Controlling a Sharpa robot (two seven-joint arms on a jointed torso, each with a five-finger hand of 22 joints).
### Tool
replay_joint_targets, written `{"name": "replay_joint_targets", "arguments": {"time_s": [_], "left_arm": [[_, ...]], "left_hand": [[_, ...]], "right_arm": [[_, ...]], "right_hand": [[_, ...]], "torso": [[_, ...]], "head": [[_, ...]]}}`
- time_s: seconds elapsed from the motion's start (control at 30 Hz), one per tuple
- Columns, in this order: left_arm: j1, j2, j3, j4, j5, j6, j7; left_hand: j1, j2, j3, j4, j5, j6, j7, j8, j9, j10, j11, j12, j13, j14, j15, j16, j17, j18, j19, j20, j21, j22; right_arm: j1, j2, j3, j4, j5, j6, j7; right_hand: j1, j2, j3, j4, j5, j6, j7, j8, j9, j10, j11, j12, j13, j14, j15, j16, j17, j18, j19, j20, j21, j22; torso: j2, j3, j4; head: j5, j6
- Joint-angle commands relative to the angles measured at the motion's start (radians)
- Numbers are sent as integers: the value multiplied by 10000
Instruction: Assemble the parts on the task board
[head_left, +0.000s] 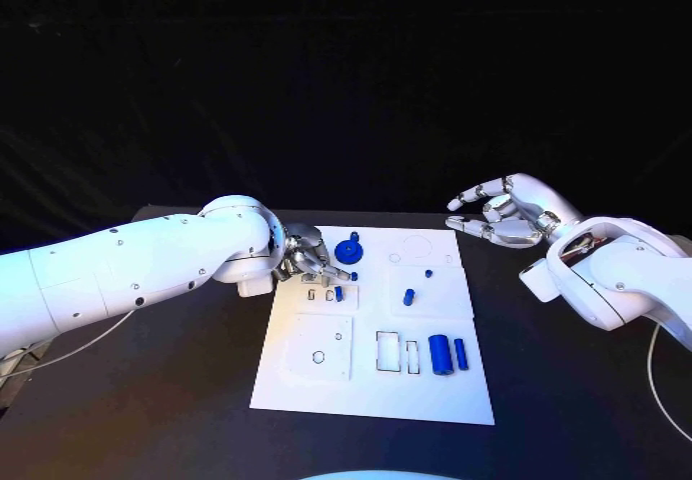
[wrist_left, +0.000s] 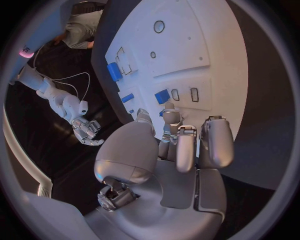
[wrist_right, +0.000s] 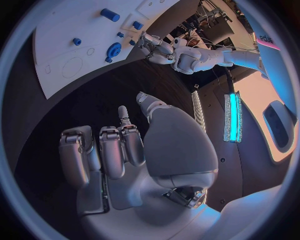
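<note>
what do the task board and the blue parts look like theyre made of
Task board: seemingly rigid matte white plastic, flat, with crisp cut-out recesses and no glare. Blue parts, such as the cylinder: probably smooth moulded plastic, evenly coloured with a faint sheen. Neither material is certain from looks alone.

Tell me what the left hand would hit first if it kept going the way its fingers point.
Probably the small blue part just ahead of the left hand's fingertips on the board, beside two empty slots. Depth is unclear, so the fingers may touch the board's surface first.

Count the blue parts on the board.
7 visible: gear at the far left, a small peg, another, two cylinders near right, two at the left hand; others may be hidden.
</note>
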Motion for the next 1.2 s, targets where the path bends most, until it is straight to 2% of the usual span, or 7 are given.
{"name": "replay_joint_targets", "arguments": {"time_s": [0.03,0.2,0.6,0.73,1.07,1.2], "left_arm": [[31,134,-21,-102,-631,430,-493],[40,313,-59,-239,-688,577,-552],[39,672,-204,-470,-525,895,-597],[38,725,-219,-493,-480,929,-599],[38,783,-228,-497,-349,916,-595],[38,786,-228,-495,-231,928,-589]], "left_hand": [[-96,113,-198,12,-16,-20,-61,115,120,99,16,158,148,1030,-101,80,2552,-92,108,1,92,134],[-182,244,-422,12,-17,-52,-79,219,244,108,1,246,220,1038,-113,100,2575,-107,123,-11,151,229],[82,340,-535,-26,1,-143,-80,275,357,13,-2,200,140,1052,-115,132,2615,-122,134,-13,211,327],[209,374,-547,-29,3,-169,-79,290,393,-20,-1,178,106,1054,-114,138,2622,-126,136,-11,230,357],[474,471,-504,-37,8,-206,-83,316,459,-38,-4,184,99,1055,-114,141,2625,-136,141,-8,268,420],[855,517,-346,-61,14,-243,-93,326,518,-57,-15,180,83,1054,-122,137,2620,-140,138,-12,294,461]], "right_arm": [[-5,-14,-1,-14,-39,214,-106],[-10,-2,-4,-37,-68,216,-132],[-31,64,-8,-118,-81,232,-152],[-41,83,-10,-144,-82,244,-160],[-53,123,-15,-217,-82,291,-199],[-58,136,-19,-257,-82,311,-218]], "right_hand": [[103,-2,70,0,62,43,-6,48,16,6,-71,-21,1460,825,-68,-44,1667,-28,966,-52,-51,2548],[100,-15,71,-2,89,37,-6,52,16,-1,-71,-29,1452,819,-70,-52,1643,-24,955,-54,-67,2538],[88,-22,77,4,133,32,-6,60,16,-2,-72,-32,1450,812,-71,-64,1610,-15,933,-57,-99,2520],[81,-23,77,7,143,31,-5,62,16,-2,-72,-33,1449,811,-72,-64,1609,-9,920,-58,-118,2508],[74,-22,79,12,155,30,-5,65,16,-8,-71,-40,1442,810,-72,-67,1603,-6,911,-58,-130,2501],[70,-26,92,14,207,26,-8,75,16,-7,-75,-39,1442,808,-73,-71,1594,-6,912,-61,-130,2502]], "torso": [[15,-5,0],[23,0,-8],[24,-9,-4],[28,3,1],[23,-6,0],[29,-2,-5]], "head": [[-16,-30],[-15,-65],[-27,-165],[-32,-181],[-16,-229],[-26,-243]]}}
